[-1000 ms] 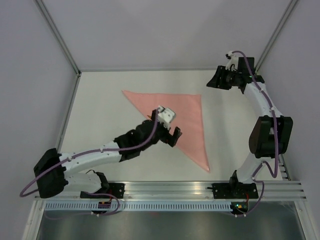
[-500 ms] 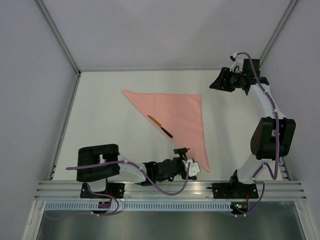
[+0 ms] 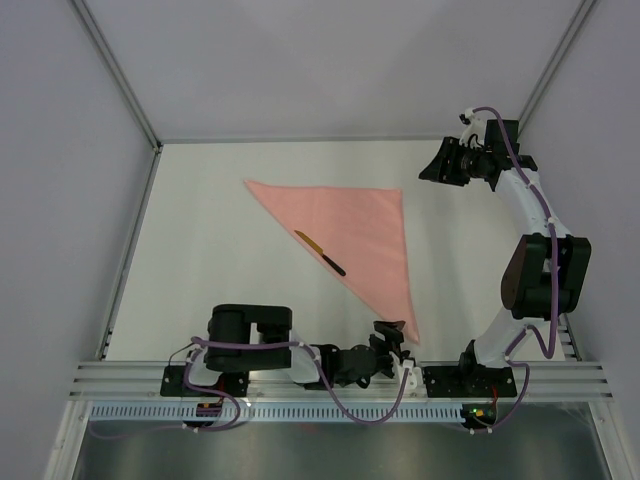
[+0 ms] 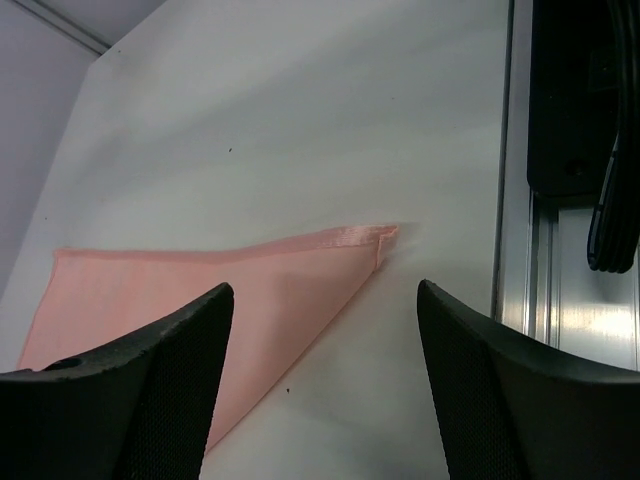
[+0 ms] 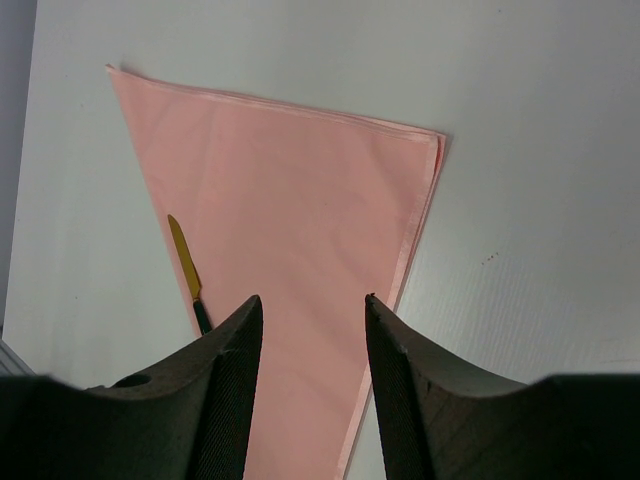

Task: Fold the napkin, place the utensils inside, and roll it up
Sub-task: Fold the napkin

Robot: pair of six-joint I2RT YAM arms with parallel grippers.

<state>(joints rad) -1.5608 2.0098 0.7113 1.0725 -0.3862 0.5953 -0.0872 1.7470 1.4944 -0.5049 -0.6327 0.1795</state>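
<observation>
Pink folded napkin (image 3: 350, 230) lies mid-frame, knife (image 3: 320, 253) on its slanted left edge for rolling; left gripper (image 3: 393, 330), wide, sits at the bottom corner, likely to start; right gripper (image 3: 431, 166) hovers upper right, parted, empty

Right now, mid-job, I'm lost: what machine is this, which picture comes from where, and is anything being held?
Two robot arms are bolted at the near edge of a white table. One picture looks down from above; the other two come from wrist cameras, the dark prongs being each arm's own pincer. On the table lies a pink napkin folded into a triangle, a small knife along its long edge. The left pincer sits low by the napkin's near corner; the right pincer hangs at the far right. Both are open, holding nothing.
</observation>
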